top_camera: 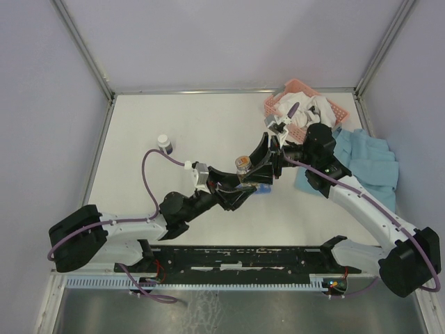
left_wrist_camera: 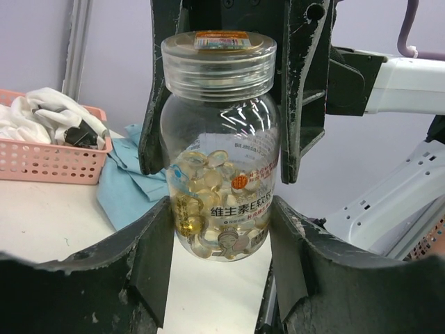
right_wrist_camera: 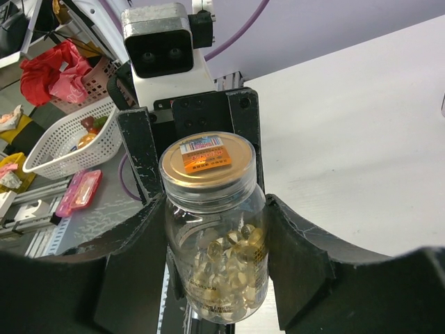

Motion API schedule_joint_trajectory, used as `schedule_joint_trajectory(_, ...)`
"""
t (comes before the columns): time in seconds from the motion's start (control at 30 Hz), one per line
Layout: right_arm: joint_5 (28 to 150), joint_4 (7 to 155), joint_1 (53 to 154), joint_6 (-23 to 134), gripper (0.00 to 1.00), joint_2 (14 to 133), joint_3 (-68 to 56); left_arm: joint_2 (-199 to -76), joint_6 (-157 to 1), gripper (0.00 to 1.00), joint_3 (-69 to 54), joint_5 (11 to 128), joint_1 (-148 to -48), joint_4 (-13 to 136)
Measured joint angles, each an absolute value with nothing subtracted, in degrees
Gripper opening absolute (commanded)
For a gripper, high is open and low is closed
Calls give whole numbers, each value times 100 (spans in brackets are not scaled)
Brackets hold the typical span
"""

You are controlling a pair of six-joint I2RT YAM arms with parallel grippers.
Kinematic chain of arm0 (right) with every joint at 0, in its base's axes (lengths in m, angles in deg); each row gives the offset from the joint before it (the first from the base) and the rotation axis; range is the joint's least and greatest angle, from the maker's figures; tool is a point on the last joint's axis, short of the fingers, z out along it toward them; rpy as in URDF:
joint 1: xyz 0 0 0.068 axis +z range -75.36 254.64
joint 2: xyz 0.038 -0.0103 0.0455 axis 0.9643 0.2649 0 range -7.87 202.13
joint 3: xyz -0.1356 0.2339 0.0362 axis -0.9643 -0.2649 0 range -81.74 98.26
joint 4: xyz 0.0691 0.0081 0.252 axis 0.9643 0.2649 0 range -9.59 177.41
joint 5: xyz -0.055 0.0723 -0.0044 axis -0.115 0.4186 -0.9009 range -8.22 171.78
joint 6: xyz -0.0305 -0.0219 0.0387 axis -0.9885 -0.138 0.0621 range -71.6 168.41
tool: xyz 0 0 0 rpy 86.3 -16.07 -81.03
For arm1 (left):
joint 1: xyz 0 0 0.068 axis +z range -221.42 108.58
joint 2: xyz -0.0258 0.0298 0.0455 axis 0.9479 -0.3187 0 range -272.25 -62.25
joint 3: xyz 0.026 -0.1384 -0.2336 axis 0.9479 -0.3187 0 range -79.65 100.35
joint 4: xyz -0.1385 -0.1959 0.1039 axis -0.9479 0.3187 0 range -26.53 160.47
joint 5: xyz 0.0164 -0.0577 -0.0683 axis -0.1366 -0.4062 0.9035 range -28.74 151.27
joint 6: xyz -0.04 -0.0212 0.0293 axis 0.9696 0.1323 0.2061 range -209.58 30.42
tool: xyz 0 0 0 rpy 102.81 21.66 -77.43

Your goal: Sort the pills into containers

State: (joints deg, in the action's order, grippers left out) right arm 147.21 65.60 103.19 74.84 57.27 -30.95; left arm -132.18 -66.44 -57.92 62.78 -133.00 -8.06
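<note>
A clear glass bottle (top_camera: 243,165) with a gold lid hangs above the table's middle, held between both grippers. Yellowish translucent pills (left_wrist_camera: 201,184) fill its lower half; they also show in the right wrist view (right_wrist_camera: 233,261). My left gripper (left_wrist_camera: 221,236) is shut on the bottle's lower body. My right gripper (right_wrist_camera: 217,257) is shut on the bottle's body from the opposite side, and its fingers (left_wrist_camera: 306,90) flank the lid in the left wrist view. A small part of the blue container strip (top_camera: 263,189) shows under the arms; the rest is hidden.
A pink basket (top_camera: 302,104) with white cloth and small items stands at the back right. A blue cloth (top_camera: 368,163) lies right of the arms. A small white-capped bottle (top_camera: 165,142) stands at the left.
</note>
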Motion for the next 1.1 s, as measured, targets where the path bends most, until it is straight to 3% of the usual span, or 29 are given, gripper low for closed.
schedule_joint_trajectory(0.23,14725,6580,10326,7453,74,5745,-3084,-13229,-6642,17,-5794,6278,-13300,-812)
schedule_joint_trajectory(0.43,14721,6600,10372,7414,81,5745,-3084,-13238,-6511,15,-5792,6283,-13300,-1028)
schedule_joint_trajectory(0.63,14657,6431,10378,7539,77,5747,-3093,-13240,-6384,15,-5792,6274,-13300,-1225)
schedule_joint_trajectory(0.7,14605,6265,10378,7652,67,5745,-3119,-13264,-6341,15,-5792,6274,-13300,-1291)
schedule_joint_trajectory(0.77,14590,6075,10387,7757,50,5745,-3172,-13304,-6330,17,-5792,6261,-13300,-1334)
schedule_joint_trajectory(0.83,14587,5944,10400,7838,40,5745,-3213,-13345,-6264,28,-5792,6230,-13289,-1356)
schedule_joint_trajectory(0.93,14594,5839,10400,7882,32,5747,-3229,-13349,-6216,57,-5785,6222,-13289,-1385)
schedule_joint_trajectory(1.0,14596,5870,10400,7858,29,5745,-3229,-13323,-6220,65,-5785,6224,-13289,-1330)
schedule_joint_trajectory(1.1,14618,6132,10424,7663,27,5745,-3205,-13052,-6373,70,-5820,6335,-13291,-906)
